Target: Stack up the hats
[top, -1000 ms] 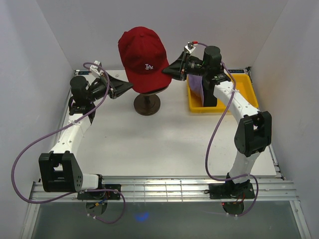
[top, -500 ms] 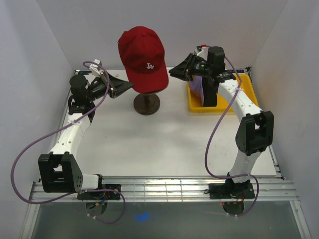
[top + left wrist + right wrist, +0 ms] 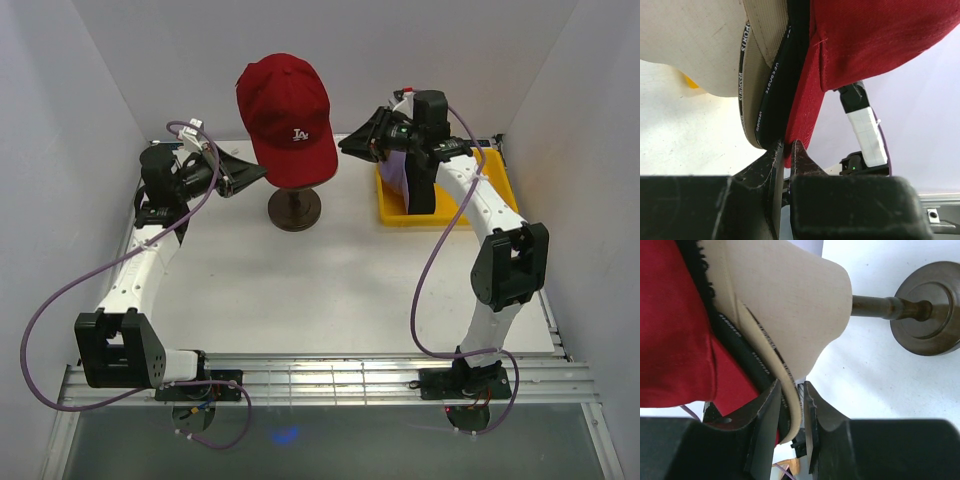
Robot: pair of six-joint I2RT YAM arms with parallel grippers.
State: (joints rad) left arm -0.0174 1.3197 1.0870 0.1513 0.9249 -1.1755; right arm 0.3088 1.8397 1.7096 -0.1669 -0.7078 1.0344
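Observation:
A red hat (image 3: 285, 105) sits on top of the beige mannequin head (image 3: 785, 295) on its dark stand (image 3: 295, 208). Under it the wrist views show a black hat's rim (image 3: 790, 65) and a beige band with black lettering. My left gripper (image 3: 255, 177) is at the hat's left side, shut on the red rim (image 3: 788, 146). At the right side my right gripper (image 3: 347, 143) stands narrowly open, the black and beige rims just beyond its fingertips (image 3: 791, 386) and a gap beside the inner finger. A lavender hat (image 3: 398, 170) lies in the yellow bin.
The yellow bin (image 3: 490, 175) stands at the back right, just behind my right arm. White walls close the table on both sides and at the back. The stand's round foot (image 3: 925, 310) rests on the white tabletop between the two arms.
My right gripper has drawn slightly right and down from the hat's edge, its wrist has turned and its jaws have widened a little. The left arm and the red hat have not moved.

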